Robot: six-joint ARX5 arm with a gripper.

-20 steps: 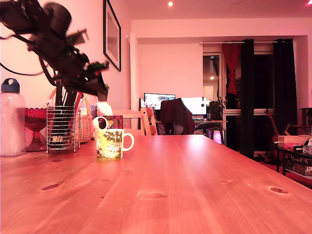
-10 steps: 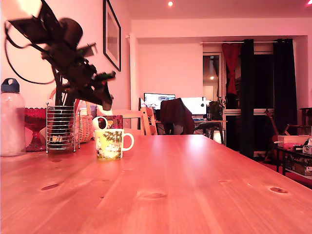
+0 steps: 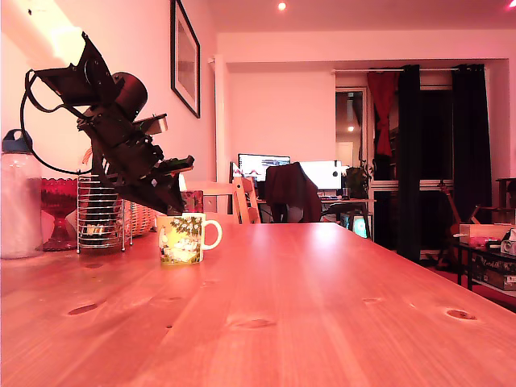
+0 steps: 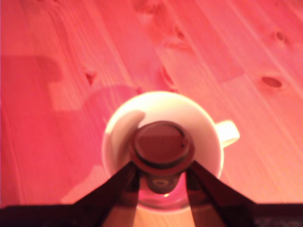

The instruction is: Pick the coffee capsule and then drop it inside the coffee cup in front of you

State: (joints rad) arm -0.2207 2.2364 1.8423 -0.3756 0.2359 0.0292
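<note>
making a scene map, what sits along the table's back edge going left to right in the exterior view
water bottle → red glass bowl → wire utensil holder → coffee cup, with the hand just above its rim, shut on the coffee capsule

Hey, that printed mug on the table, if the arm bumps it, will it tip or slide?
The coffee cup looks squat and wide, so it would probably slide rather than tip. It looks ceramic, likely heavy enough to resist a light bump from the gripper. The smooth wooden table may let it skid, and its side handle could make it turn.
</note>
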